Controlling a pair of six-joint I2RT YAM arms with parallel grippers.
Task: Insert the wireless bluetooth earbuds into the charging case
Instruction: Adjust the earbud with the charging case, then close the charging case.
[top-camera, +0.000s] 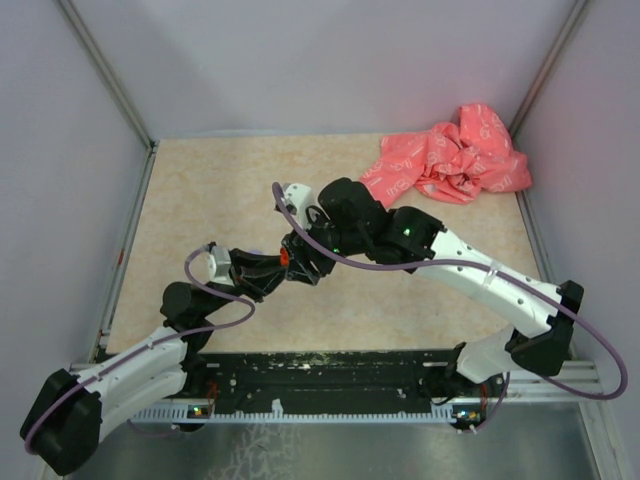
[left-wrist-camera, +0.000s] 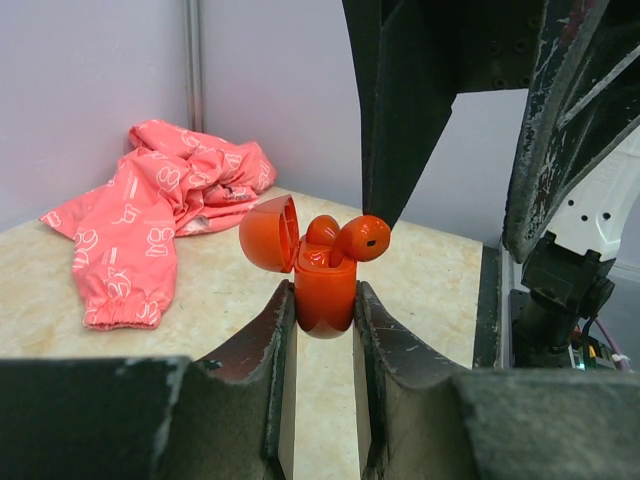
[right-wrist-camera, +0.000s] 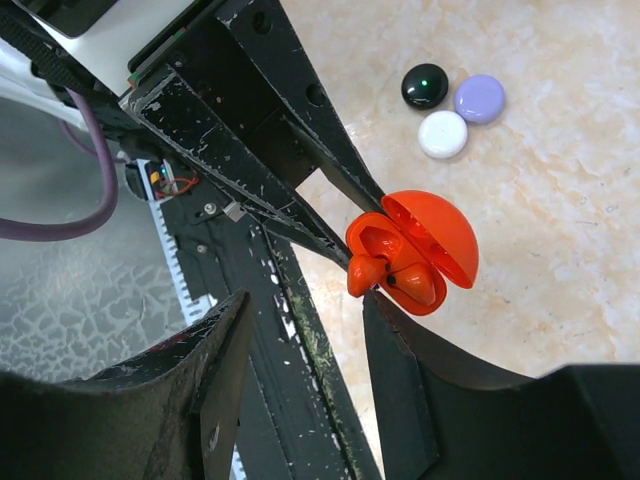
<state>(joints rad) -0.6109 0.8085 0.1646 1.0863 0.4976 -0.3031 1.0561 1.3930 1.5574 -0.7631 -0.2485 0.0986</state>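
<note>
— While the left wrist view is up, what lies furthest left?
— A coral-pink printed garment (left-wrist-camera: 150, 210), crumpled on the tabletop (left-wrist-camera: 430, 275) near the wall.
— And to its right?
— The left tool (left-wrist-camera: 323, 292), pressed onto the red-orange charging case (left-wrist-camera: 325, 280). Its two fingers pinch the lower body of the case from either side and hold it upright.
— The lid?
— The lid (left-wrist-camera: 268, 232) stands open, swung back to the left on its hinge.
— Where are the earbuds?
— The first earbud (left-wrist-camera: 320, 230), red, sits down in the case. The second earbud (left-wrist-camera: 362, 238), also red, perches at the right rim of the case, only partly in.
— And the right tool?
— The right tool (right-wrist-camera: 306, 300) hangs above the case with its fingers spread. One fingertip (left-wrist-camera: 385, 205) touches the second earbud. The other finger stands well apart to the right and touches nothing, so nothing is pinched there.
— Anything further right?
— From the right wrist view, three small round discs lie clustered on the tabletop beyond the case. They are a black disc (right-wrist-camera: 424, 85), a purple disc (right-wrist-camera: 479, 98) and a white disc (right-wrist-camera: 442, 133).
</note>
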